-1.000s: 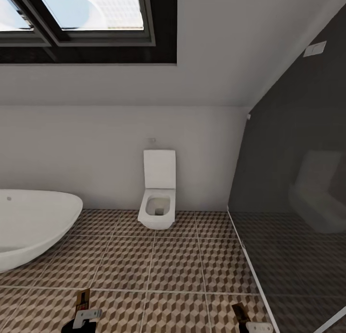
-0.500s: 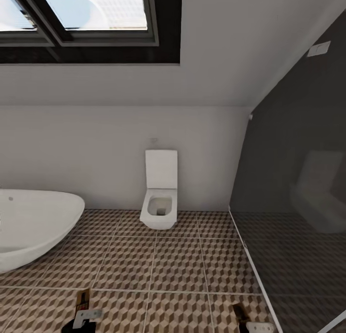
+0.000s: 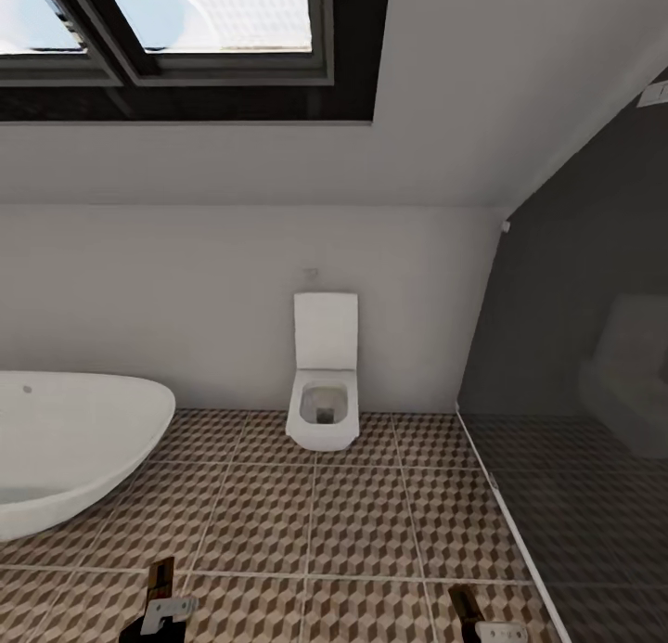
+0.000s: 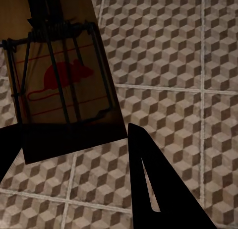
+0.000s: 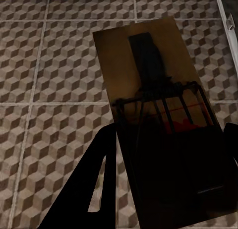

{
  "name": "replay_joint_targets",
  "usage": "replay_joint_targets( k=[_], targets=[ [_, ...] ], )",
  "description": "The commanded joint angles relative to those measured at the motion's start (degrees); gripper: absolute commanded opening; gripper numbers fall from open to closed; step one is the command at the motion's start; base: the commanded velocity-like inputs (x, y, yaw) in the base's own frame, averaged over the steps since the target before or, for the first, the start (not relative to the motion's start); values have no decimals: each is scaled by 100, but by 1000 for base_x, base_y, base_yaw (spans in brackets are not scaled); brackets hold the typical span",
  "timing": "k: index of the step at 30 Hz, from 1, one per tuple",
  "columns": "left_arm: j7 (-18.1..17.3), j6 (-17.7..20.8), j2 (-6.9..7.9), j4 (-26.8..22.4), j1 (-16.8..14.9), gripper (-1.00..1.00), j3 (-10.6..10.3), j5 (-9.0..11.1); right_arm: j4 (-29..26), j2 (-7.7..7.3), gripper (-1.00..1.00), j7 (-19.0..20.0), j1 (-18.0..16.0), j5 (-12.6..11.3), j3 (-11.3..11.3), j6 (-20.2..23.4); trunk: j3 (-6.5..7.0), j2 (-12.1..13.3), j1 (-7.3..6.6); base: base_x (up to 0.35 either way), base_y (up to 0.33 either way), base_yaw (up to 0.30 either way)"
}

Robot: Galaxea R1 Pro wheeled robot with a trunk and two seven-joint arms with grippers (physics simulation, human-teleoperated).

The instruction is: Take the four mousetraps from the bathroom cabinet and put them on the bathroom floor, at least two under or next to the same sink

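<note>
A mousetrap (image 4: 59, 75) is pinched in the left tool (image 4: 74, 154), another mousetrap (image 5: 163, 125) in the right tool (image 5: 168, 164). Neither could count if dropped by the toilet (image 3: 324, 397), since no sink is seen here.

Head faces toilet (image 3: 323, 383); wrists downward, sharing floor (image 3: 353, 522).

Tan mousetraps (image 4: 59, 75) (red mouse print) above brown-beige cube-patterned bathroom floor (image 3: 353, 532).
</note>
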Motion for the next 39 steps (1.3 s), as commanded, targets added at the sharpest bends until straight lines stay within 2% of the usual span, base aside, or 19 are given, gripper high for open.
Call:
replay_joint_targets(
  k=[1,8,39],
  targets=[
    [30,-10,-1,4,-4,-100,-46,-8,4,-3,-100,9,-5,-53,16,-22,-12,-12,4,55,41,0],
    [30,-6,-1,4,-4,-100,-46,-16,4,-3,-100,9,-5,-53,15,-22,-12,-12,4,105,12,0],
    [30,-1,-1,4,-4,-100,-46,-16,4,-3,-100,9,-5,-53,15,-22,-12,-12,4,326,0,0]
  ],
)
